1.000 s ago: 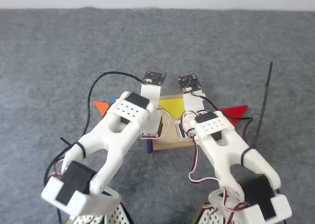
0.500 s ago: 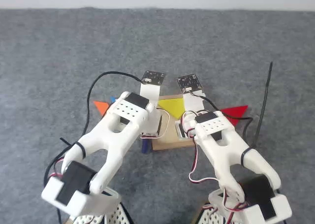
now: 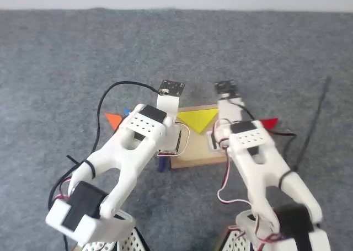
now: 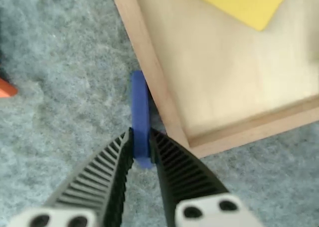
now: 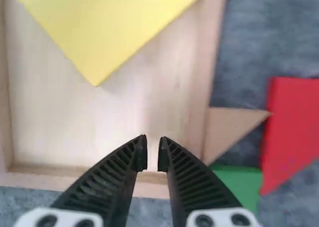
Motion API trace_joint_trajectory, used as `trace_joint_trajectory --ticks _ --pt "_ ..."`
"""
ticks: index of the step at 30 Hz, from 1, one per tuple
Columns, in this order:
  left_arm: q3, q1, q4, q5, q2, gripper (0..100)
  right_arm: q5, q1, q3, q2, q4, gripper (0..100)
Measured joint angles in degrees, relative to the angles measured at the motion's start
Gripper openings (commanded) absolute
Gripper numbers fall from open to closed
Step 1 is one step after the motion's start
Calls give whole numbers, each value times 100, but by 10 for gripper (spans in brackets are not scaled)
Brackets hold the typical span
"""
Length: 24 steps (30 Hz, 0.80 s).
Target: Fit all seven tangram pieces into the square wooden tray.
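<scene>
Your left jaws clamp the blue piece on edge, just outside the tray rim, ready for lifting over; your right jaws hover nearly closed, empty, above the tray.

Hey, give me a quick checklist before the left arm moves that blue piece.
1. Left claw shut on the flat blue tangram piece: ok.
2. Blue piece inside the square wooden tray: not ok, held on edge outside its wall.
3. Bare tray floor beside the yellow triangular piece: ok.
4. Right claw clear of tray: not ok, over its near wall.
5. Blue piece's shape: cannot tell, seen edge-on.
</scene>
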Motion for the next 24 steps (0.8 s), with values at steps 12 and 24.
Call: trace_joint_trajectory --ticks 12,24 --pt "62 -26 35 0 -369 12 -211 905 0 -967 141 58" --pt "-334 545 114 -9 -1459 14 -527 1705 -79 -967 141 62"
